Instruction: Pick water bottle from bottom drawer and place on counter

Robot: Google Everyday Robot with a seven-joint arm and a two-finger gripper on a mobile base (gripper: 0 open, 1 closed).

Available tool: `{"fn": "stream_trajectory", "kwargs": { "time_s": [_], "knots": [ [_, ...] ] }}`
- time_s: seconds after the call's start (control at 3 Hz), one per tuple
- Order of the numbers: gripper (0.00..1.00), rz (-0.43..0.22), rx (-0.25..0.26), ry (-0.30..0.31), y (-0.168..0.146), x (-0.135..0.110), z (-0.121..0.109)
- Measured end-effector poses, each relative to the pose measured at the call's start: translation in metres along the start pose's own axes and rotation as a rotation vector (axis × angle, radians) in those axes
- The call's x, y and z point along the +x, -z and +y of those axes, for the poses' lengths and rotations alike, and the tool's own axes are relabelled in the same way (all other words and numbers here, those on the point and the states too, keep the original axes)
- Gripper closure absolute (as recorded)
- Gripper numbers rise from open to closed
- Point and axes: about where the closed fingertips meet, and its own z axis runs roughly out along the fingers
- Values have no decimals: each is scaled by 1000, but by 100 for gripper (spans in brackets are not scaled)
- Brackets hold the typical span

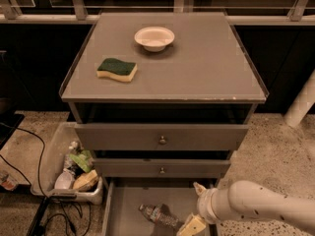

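Hovering hand (196, 208) by right edge of bottom drawer (129, 201)

water bottle (157, 215): lying in open bottom drawer (127, 204) | gripper (193, 208): just right

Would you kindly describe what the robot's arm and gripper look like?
The arm is a smooth, white, rounded tube with small dark specks and a ringed wrist collar. Its gripper, over the bottom drawer, has cream-coloured fingers.
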Motion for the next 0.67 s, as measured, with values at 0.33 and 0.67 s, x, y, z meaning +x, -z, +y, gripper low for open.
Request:
{"fn": "stream_trajectory", "kwargs": {
  "time_s": [0.33, 0.67],
  "knots": [
    [0, -55, 14, -93, -42, 34, -9],
    [0, -53, 16, -89, -40, 33, -8]
  ]
}}
